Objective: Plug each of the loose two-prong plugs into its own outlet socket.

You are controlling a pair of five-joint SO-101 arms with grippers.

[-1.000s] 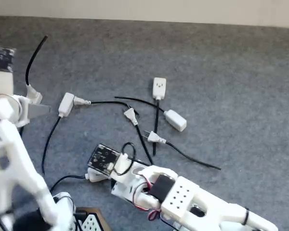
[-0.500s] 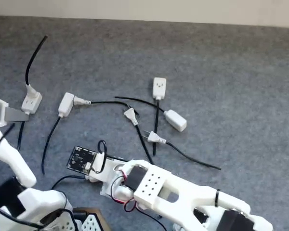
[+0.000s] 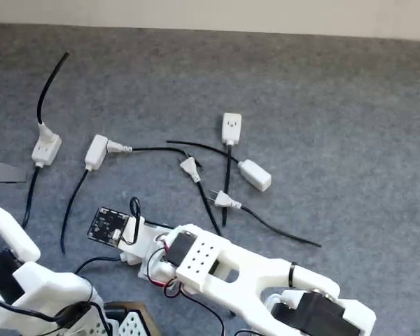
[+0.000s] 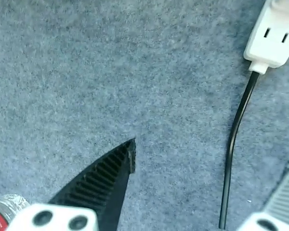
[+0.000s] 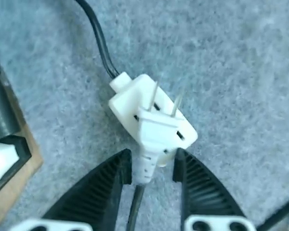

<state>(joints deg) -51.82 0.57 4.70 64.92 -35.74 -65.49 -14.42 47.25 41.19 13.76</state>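
The right gripper [image 5: 151, 156] has its jaws closing on the cord end of a white plug [image 5: 156, 127], which lies across a socket block [image 5: 127, 94] with its 2 prongs pointing away from the jaws. The left gripper [image 4: 212, 159] hangs open and empty near another socket [image 4: 274, 33]. If held so far back, the plug may twist in the grip, and the unbraced block may slide when pushed.

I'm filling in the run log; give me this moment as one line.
left gripper: open, near socket | right gripper: closing on plug | plug: prongs bare, at second socket
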